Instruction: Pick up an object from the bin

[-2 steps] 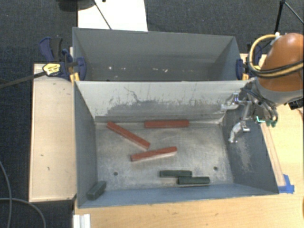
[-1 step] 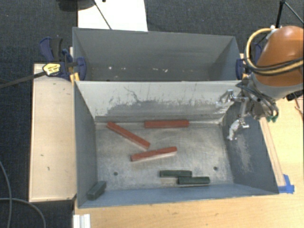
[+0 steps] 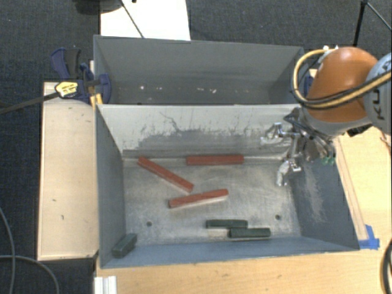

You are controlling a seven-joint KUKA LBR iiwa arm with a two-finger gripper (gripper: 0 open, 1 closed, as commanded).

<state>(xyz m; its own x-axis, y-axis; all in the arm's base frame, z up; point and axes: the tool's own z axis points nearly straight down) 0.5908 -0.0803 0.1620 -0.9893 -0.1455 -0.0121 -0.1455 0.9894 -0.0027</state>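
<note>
Gripper (image 3: 286, 167) hung low at the right end of the grey metal bin (image 3: 202, 72), just beside the sloping right wall (image 3: 321, 207). Whether it was open or shut could not be told from this angle. Nothing was seen in its hold, and the floor below it was bare.

No thing was yet singled out.
- **Nearest:** the long red-brown rectangular bar (image 3: 214, 160), lying flat along the foot of the far wall, to the gripper's left.
- **Mid-floor:** a second red-brown bar (image 3: 198, 199).
- **Further left:** a third slanted red-brown bar (image 3: 164, 173).
- **Near side:** a pair of dark green blocks (image 3: 237, 228), touching each other.
- **Near-left corner:** a small dark block (image 3: 124, 244), well apart from the rest.

Risks, as judged:
- A straight descent here would likely close on nothing, or scrape the right wall.
- The far bar sat tight to the wall, leaving little room on its far side, so a grasp might slip off or only shove it.
- Any bar gripped near one end would probably tilt and drop.
- The green pair could shift together, or one could get nudged aside.
</note>
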